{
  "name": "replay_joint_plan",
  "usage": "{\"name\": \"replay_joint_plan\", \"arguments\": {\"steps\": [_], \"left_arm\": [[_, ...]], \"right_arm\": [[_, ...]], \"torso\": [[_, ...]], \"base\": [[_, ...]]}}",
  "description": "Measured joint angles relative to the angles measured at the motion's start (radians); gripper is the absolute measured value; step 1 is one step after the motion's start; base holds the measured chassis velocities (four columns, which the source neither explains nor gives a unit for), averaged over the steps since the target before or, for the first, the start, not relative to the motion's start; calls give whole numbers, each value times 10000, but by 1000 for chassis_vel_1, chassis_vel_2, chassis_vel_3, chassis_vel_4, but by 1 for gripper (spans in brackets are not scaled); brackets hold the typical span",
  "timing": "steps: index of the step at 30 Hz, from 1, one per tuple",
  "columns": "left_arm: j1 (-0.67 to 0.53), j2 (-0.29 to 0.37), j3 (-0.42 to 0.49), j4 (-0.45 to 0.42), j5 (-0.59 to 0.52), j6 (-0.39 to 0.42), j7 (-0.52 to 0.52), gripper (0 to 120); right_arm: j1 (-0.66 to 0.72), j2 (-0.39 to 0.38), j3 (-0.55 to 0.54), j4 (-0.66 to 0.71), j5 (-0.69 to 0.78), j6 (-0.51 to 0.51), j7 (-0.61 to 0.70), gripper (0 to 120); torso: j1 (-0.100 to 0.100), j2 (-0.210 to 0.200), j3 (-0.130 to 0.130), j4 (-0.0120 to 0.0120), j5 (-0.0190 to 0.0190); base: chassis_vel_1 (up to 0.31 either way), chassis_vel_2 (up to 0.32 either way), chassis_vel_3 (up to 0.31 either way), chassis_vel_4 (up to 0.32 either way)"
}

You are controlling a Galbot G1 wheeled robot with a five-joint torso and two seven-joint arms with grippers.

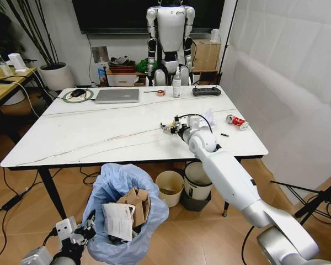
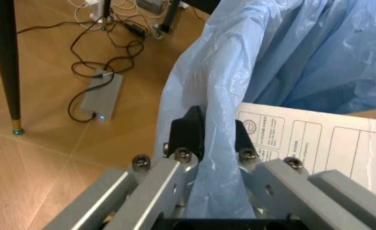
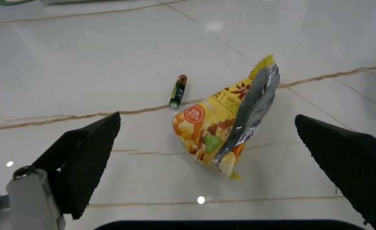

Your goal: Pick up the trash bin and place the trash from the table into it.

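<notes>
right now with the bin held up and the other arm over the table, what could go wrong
The right claw is open over the yellow wrapper, which stands crumpled and slick; it may slide on the table as the fingers close. A small battery lies beside it and could get knocked away. The left claw pinches only the thin bag edge of the trash bin, so the plastic might tear or slip.

Even bright indoor light from above; small glare spots on glossy table [image 3: 143, 62]; soft shadows under it; right wrist view's near fingers blurred.
</notes>
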Motion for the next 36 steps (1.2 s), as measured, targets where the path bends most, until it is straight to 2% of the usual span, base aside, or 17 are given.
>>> {"name": "replay_joint_plan", "arguments": {"steps": [6, 13, 14, 21, 22, 27, 30, 33, 36], "left_arm": [[-61, 63, -74, 31, -97, 8, -24, 1], [-149, 124, -95, 93, -173, 27, -51, 1], [-149, 124, -95, 93, -173, 27, -51, 1], [-204, 189, -111, 114, -266, 44, -80, 1], [-204, 189, -111, 114, -266, 44, -80, 1], [-211, 254, -137, 130, -314, 49, -90, 1], [-229, 279, -157, 148, -318, 50, -95, 1], [-247, 285, -166, 176, -327, 51, -98, 1], [-263, 297, -146, 183, -344, 52, -101, 1]], "right_arm": [[196, 185, 93, -680, -288, 142, -346, 98], [220, 226, 214, -1000, -468, 370, -695, 72], [220, 226, 214, -1000, -468, 370, -695, 72], [121, 191, 203, -1002, -520, 412, -746, 41], [121, 191, 203, -1002, -520, 412, -746, 41], [23, 151, 136, -850, -520, 411, -735, 20], [6, 138, 113, -815, -517, 415, -727, 14], [-21, 113, 67, -768, -503, 446, -717, 0], [-56, 103, 33, -729, -495, 488, -711, 0]], "torso": [[0, 0, 0, 0, 2], [1, 0, 0, 0, 2], [1, 0, 0, 0, 2], [1, 0, 0, 0, 3], [1, 0, 0, 0, 3], [1, 1, 0, 0, 3], [1, 2, 0, 0, 3], [1, 2, 0, 0, 3], [1, 2, 0, 1, 3]], "base": [[0, 0, 0, 0], [0, 0, 0, 0], [0, 0, 0, 0], [0, 0, 0, 0], [0, 0, 0, 0], [0, 0, 0, 0], [0, 0, 0, 0], [0, 0, 0, 0], [0, 0, 0, 0]]}}
